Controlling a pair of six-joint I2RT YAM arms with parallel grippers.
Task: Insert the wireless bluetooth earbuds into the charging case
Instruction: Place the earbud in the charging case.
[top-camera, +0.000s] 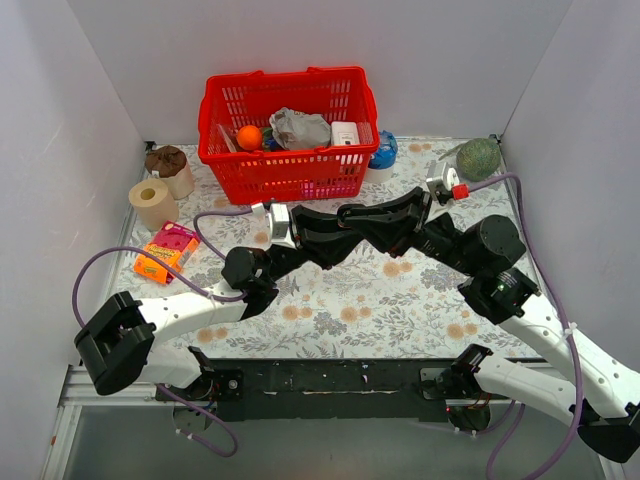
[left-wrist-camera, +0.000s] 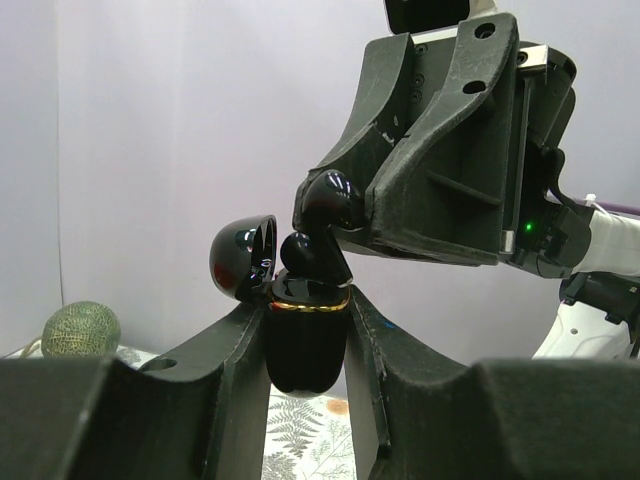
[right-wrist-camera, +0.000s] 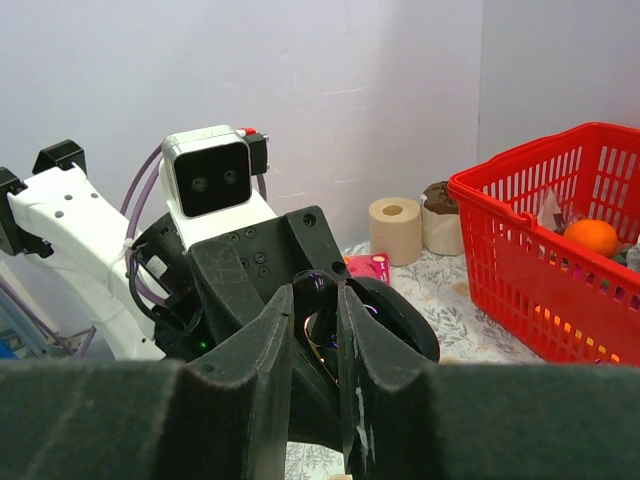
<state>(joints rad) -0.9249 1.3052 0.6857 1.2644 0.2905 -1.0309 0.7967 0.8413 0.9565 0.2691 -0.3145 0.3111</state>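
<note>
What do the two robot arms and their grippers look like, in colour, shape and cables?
Both arms have white links with bulky black joints. A purple cable runs along the left arm, another along the right arm. The left gripper and right gripper have black, wedge-shaped fingers. Each wrist carries a white camera box; a green light glows on the right gripper's body.

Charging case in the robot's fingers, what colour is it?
Glossy black charging case, with a thin gold band around its opening. The left wrist view shows it best.
</note>
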